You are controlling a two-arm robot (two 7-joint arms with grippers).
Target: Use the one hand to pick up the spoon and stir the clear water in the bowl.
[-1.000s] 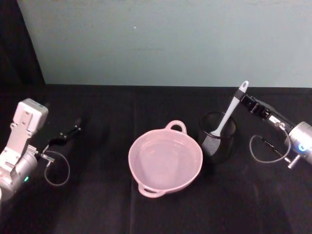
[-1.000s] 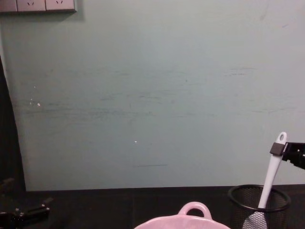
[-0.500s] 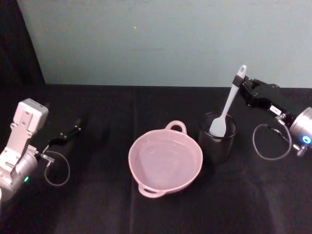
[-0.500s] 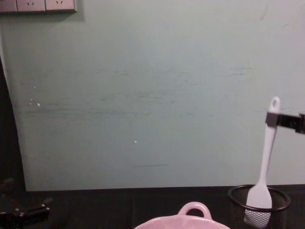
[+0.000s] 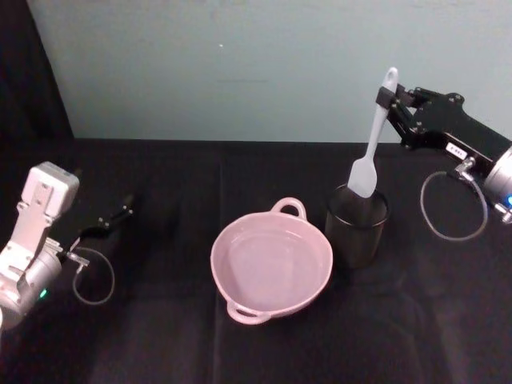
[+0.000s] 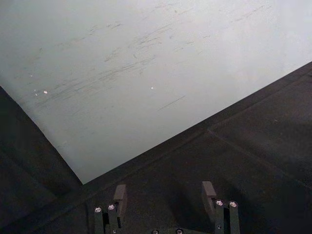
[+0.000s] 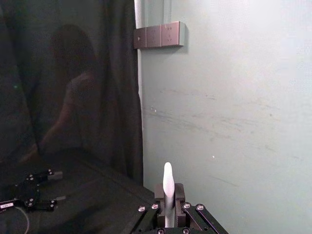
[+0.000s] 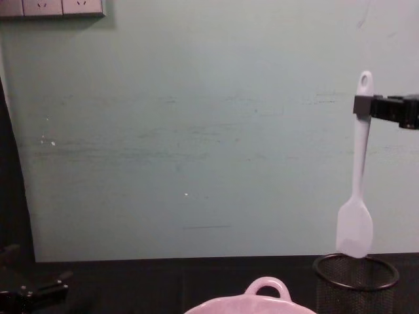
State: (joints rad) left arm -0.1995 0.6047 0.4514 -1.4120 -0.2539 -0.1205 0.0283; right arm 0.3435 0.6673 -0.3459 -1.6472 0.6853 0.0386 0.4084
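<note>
My right gripper (image 5: 389, 98) is shut on the upper handle of the white spoon (image 5: 373, 142), near its holed end. The spoon (image 8: 359, 171) hangs nearly upright, its flat blade just above the rim of the black mesh cup (image 8: 329, 275). In the right wrist view the handle tip (image 7: 167, 181) stands up between the shut gripper (image 7: 168, 196). The pale pink bowl (image 5: 215, 261) holds clear water and sits at the table's middle, left of the cup (image 5: 357, 234); its loop handle (image 8: 266, 286) shows in the chest view. My left gripper (image 6: 165, 194) is open and parked at the far left (image 5: 106, 223).
A black cloth covers the table (image 5: 160, 336), and a pale green wall (image 5: 240, 64) stands close behind it. A wall socket plate (image 8: 52, 7) is at the upper left. Loose cable loops hang by both wrists.
My right gripper has risen with the spoon, lifting its blade out of the mesh cup to just above the rim. The bowl and the left arm have not moved.
</note>
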